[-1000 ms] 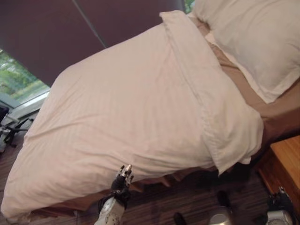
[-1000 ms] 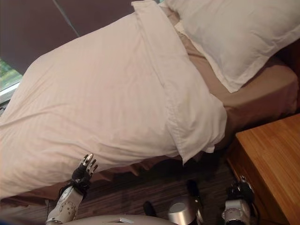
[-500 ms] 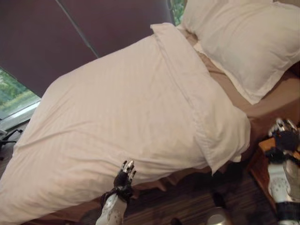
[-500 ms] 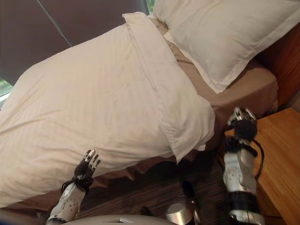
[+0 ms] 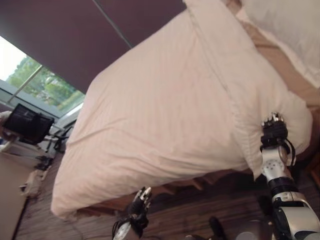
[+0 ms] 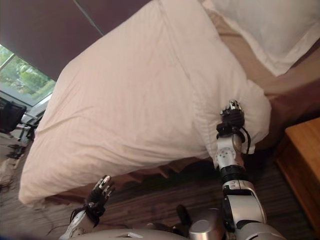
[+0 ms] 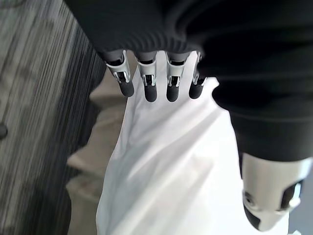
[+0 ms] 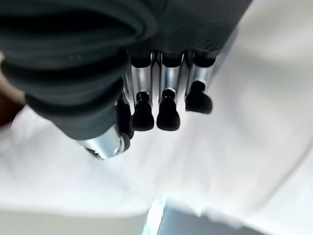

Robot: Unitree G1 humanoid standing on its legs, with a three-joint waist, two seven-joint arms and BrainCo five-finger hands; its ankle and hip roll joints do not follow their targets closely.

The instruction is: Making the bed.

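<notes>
Reaching right hand [image 6: 231, 116] at duvet [image 5: 165, 115] folded corner.

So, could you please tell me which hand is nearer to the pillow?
Right. The right hand is raised at the duvet's folded corner, just below the pillow; the left hand hangs low by the bed's long near side.

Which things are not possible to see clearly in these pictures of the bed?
- Pillow: cut off by the top and right edges in both eye views.
- Right hand: raised before the duvet corner; in its wrist view contact with the cloth cannot be told.
- Wooden nightstand: cut off by the right edge in the right eye view.
- Bed base under the duvet's hanging edge: in shadow in the eye views.
- Left hand: small and low by the floor.
</notes>
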